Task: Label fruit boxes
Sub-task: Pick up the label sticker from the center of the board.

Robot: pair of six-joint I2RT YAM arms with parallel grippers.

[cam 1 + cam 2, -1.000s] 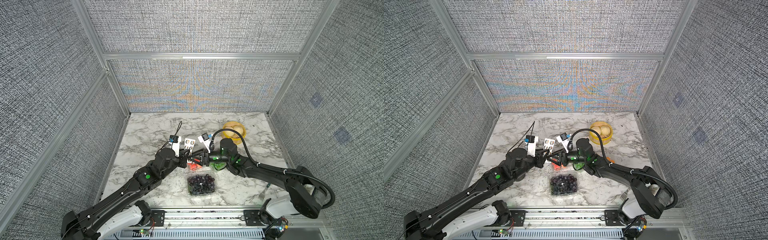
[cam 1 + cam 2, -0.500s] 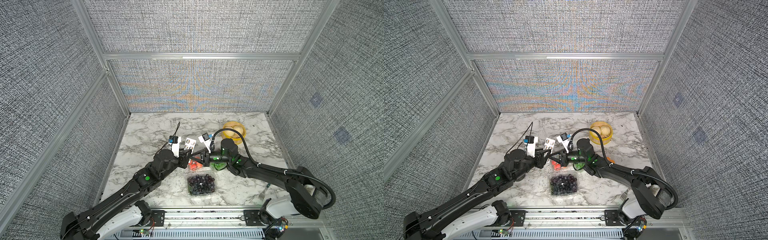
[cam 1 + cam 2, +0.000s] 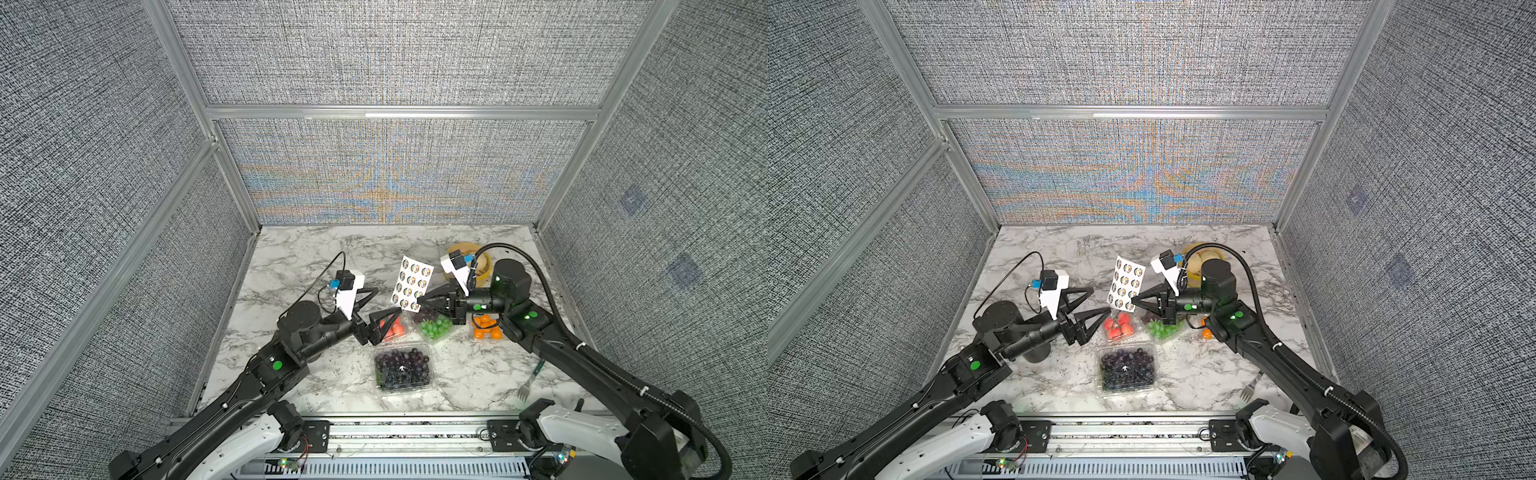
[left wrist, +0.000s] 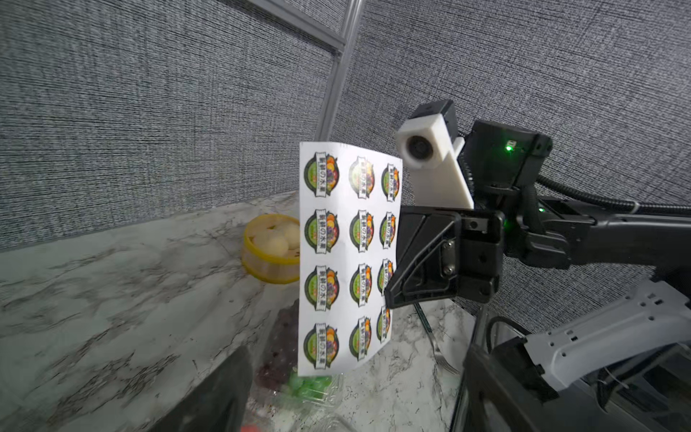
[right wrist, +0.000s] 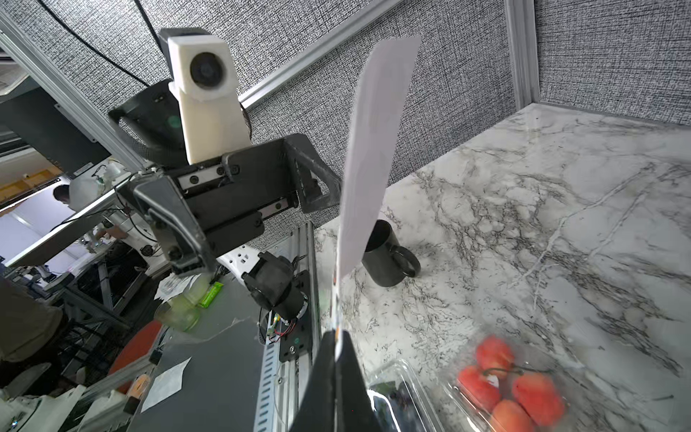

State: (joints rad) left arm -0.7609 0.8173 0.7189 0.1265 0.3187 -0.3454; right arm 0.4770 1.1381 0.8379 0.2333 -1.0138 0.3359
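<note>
The white sticker sheet (image 3: 411,284) (image 3: 1126,283) (image 4: 344,262) stands upright above the fruit boxes. My right gripper (image 3: 417,305) (image 3: 1133,306) (image 5: 338,344) is shut on its lower corner. My left gripper (image 3: 386,301) (image 3: 1100,299) is open just left of the sheet, holding nothing. Below them sit the red-fruit box (image 3: 395,328) (image 5: 512,385), the purple-and-green grape box (image 3: 434,326) and the orange-fruit box (image 3: 486,326), which is partly hidden behind the right arm. The larger dark grape box (image 3: 402,370) (image 3: 1127,369) lies nearer the front edge.
A yellow steamer basket (image 3: 484,266) (image 4: 269,247) with pale buns stands at the back right, behind the right wrist. A fork (image 3: 530,382) lies at the front right. A black mug (image 5: 387,258) (image 3: 1034,353) stands under the left arm.
The right gripper shut on the sticker sheet, then the left gripper opened and let go of it. The sheet has shifted to the right with the right gripper.
</note>
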